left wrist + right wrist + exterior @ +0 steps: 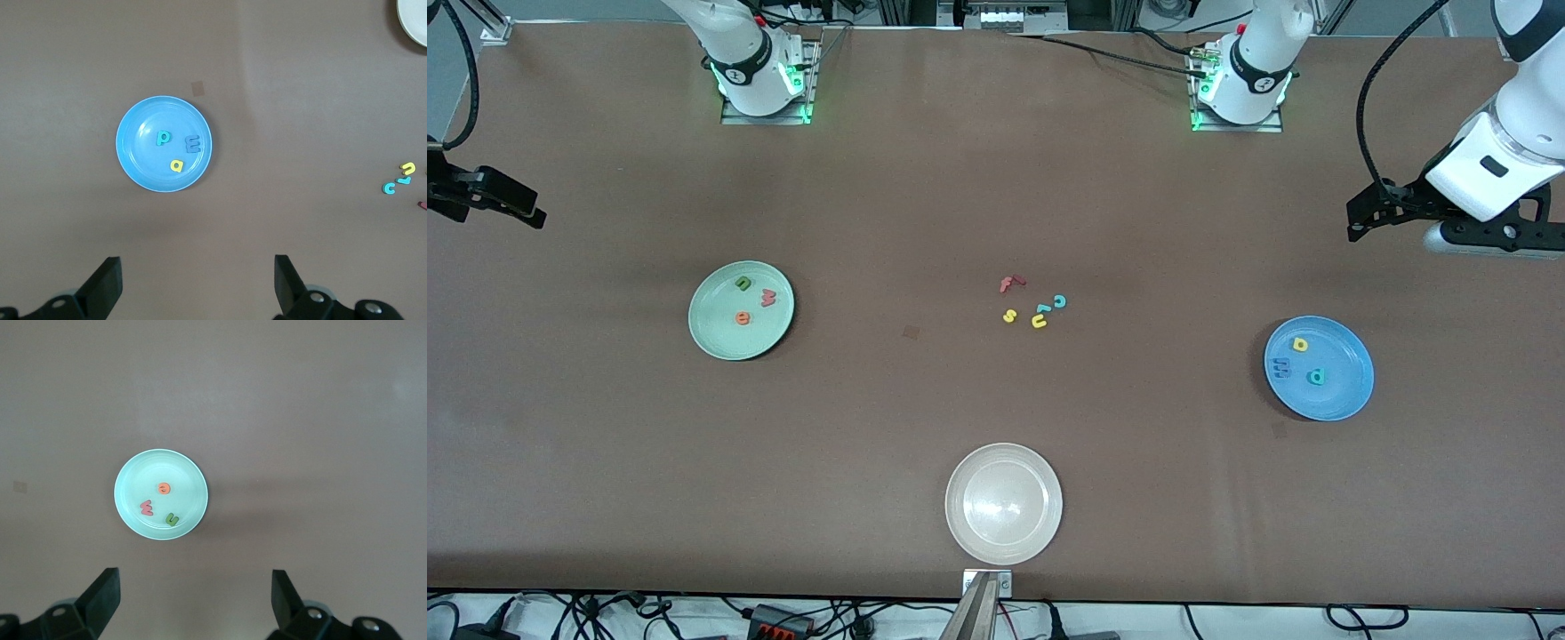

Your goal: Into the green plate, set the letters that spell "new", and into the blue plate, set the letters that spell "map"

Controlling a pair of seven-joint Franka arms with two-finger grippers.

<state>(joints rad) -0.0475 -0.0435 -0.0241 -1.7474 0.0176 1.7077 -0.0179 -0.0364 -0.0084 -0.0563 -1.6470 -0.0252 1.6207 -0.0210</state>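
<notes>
I am holding both sets of jaws spread wide apart, each clamping nothing. The left gripper [193,283] is hanging high over the counter [978,178] at the left arm's end, and the blue plate [1352,387] is lying nearer to the front camera than it. The right gripper [193,603] is hanging high at the right arm's end. I am seeing the blue "m" [1282,366], yellow "a" [1300,345] and teal "p" [1315,377] resting in the blue plate. The green "n" [743,284], orange "e" [742,318] and pinkish-red "w" [768,298] are resting in the green plate [711,333]. A red "f" [1009,284], teal "c" [1059,301], yellow "s" [1009,316] and yellow "u" [1039,322] are lying clustered mid-counter. A beige-white plate [1003,542] is sitting nearest the front camera.
</notes>
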